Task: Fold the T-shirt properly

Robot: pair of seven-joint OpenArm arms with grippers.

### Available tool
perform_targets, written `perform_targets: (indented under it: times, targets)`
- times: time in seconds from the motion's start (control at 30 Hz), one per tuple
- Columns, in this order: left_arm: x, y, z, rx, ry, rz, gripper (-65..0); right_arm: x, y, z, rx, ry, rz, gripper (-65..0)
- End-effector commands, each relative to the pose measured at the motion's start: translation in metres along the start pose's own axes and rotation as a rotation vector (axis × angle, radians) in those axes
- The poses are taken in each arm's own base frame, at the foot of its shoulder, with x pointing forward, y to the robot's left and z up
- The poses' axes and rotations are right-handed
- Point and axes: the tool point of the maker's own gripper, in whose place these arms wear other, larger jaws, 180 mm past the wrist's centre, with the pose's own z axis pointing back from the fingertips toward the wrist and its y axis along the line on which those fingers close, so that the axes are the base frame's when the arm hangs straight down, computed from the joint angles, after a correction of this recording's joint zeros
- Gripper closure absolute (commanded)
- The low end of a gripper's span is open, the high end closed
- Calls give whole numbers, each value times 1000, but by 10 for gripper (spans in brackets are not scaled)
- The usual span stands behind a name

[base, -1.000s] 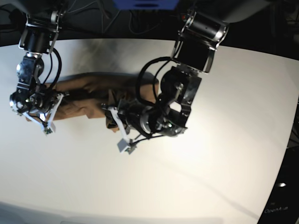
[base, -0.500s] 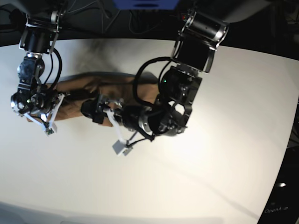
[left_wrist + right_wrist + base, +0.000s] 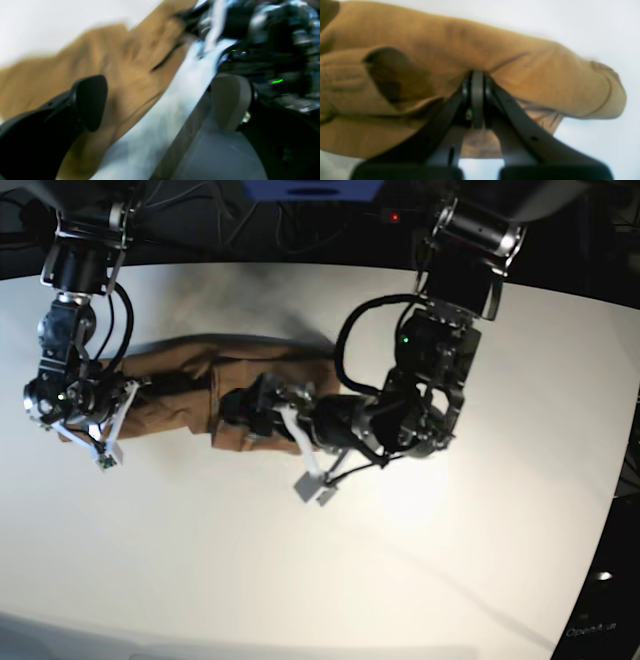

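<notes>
Across the white bench (image 3: 430, 570), toward its far left part, I see the T-shirt (image 3: 195, 395) lying bunched into a long, narrow tan-brown band with no print showing. Its long axis runs left to right in the base view, one end under my right arm at that view's left, the other end reaching under my left arm near the middle.

At the left, my right hand (image 3: 477, 100) has its fingers pressed together, pinching a fold of the cloth; in the right wrist view the fabric drapes over and around the closed tips, rounded and thickly creased, with a dark shadowed pocket to one side. In the base view that hand (image 3: 72, 405) sits at the shirt's left end, and the wrist covers the very edge of the cloth.

Moving right, the middle of the shirt shows overlapping layers and a darker fold line. My left hand (image 3: 255, 412) hangs over the right end with its fingers spread; the left wrist view shows one dark pad (image 3: 91, 101) and one pale pad (image 3: 231, 100) well apart, nothing between them but cloth and bench behind. That view is badly motion-blurred, so I cannot tell whether either pad touches the fabric. Neckline and sleeves I cannot pick out.
</notes>
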Motion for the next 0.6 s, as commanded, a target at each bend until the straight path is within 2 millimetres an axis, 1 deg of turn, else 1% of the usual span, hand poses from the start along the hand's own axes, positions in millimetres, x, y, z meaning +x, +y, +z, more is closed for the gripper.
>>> perform_targets:
  times: [0.0, 0.07, 0.17, 0.47, 0.57]
  targets:
    - [14, -2, 8, -7, -38, -24, -650, -8, 9, -3, 32, 36, 14, -7]
    - [9, 8, 13, 14, -27, -21, -650, -8, 10, -3, 33, 36, 13, -7]
    - [7, 11, 14, 21, -22, -22, -650, -8, 10, -3, 35, 35, 13, -7]
    - [15, -4, 5, -11, -36, -21, -650, -8, 11, -3, 36, 34, 11, -7]
    - [24, -13, 2, -26, -44, -34, -650, -8, 11, -3, 36, 34, 11, -7]
